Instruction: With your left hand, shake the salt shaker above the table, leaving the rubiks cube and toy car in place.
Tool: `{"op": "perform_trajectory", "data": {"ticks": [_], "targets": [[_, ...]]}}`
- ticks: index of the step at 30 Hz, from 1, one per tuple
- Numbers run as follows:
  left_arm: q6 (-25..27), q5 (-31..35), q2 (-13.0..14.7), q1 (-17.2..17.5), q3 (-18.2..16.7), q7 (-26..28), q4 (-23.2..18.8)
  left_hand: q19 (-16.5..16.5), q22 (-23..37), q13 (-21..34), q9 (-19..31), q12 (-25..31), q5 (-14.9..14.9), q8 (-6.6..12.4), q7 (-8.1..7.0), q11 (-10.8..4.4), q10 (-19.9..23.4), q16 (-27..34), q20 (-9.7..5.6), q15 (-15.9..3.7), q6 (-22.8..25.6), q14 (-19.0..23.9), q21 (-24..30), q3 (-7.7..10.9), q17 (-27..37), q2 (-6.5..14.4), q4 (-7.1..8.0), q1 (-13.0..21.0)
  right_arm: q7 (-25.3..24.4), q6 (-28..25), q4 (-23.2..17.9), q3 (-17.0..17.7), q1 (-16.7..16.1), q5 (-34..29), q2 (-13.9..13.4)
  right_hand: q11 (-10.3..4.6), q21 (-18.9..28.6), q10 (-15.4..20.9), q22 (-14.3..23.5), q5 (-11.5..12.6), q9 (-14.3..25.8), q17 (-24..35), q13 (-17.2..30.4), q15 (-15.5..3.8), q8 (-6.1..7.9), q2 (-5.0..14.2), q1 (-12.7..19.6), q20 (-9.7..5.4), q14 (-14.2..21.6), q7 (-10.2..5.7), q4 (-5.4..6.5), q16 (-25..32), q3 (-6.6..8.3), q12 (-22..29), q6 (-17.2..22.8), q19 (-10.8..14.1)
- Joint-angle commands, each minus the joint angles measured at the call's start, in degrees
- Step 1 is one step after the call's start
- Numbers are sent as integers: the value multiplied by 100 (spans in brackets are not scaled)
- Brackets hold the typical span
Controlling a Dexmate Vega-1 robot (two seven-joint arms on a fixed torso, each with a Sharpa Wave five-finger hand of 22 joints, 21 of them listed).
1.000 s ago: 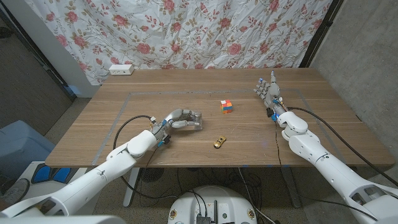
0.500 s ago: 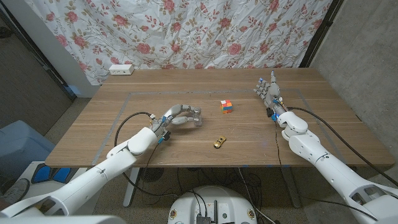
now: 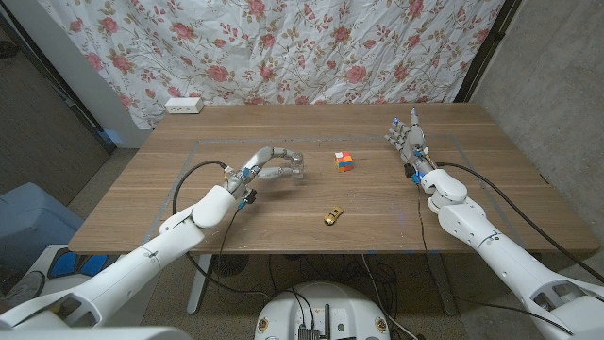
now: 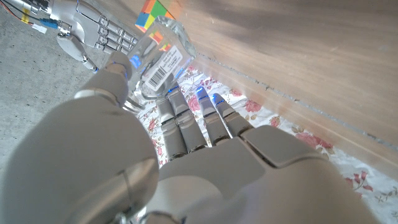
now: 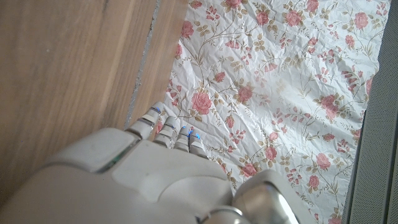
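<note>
My left hand grips the clear salt shaker and holds it above the table, left of the table's middle. In the left wrist view the salt shaker shows a barcode label, with the fingers of my left hand wrapped around it. The rubiks cube sits on the wood just right of the shaker, and it also appears past the shaker as the rubiks cube. A small yellow toy car lies nearer the front edge. My right hand stands open at the right side, fingers pointing away and holding nothing.
A white power strip lies at the table's far left corner. A taped outline marks the work area on the wooden table. A floral curtain hangs behind. The right wrist view shows my right hand over the table edge.
My left hand has lifted the salt shaker up and slightly away from me. The cube, the toy car and my right hand have stayed put.
</note>
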Motion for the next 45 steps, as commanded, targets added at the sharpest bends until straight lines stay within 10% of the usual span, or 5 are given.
{"op": "perform_trajectory", "data": {"ticks": [1,45], "targets": [[-175,604,47,-53,-120,505,-66,51,8,11,37,-35,23,8,185,-58,74,16,1,-587,243,70,-2,-27,9,89,16,37,-9,1,-2,-1,-1,-1,0,-3,36,-28,30,43,20,29,20,-195,19,585,-2,-8,-29,52,32,25,-7,42,-4,37],[-933,3716,437,-1129,359,2307,272,-15,7,12,38,-110,23,-132,-9,-133,143,-52,-31,-722,438,30,-34,-139,2,194,3,67,-8,0,-2,0,-1,-1,-1,-8,36,-34,30,42,20,29,20,-197,20,584,-2,-6,-32,44,32,24,-8,40,-3,38]]}}
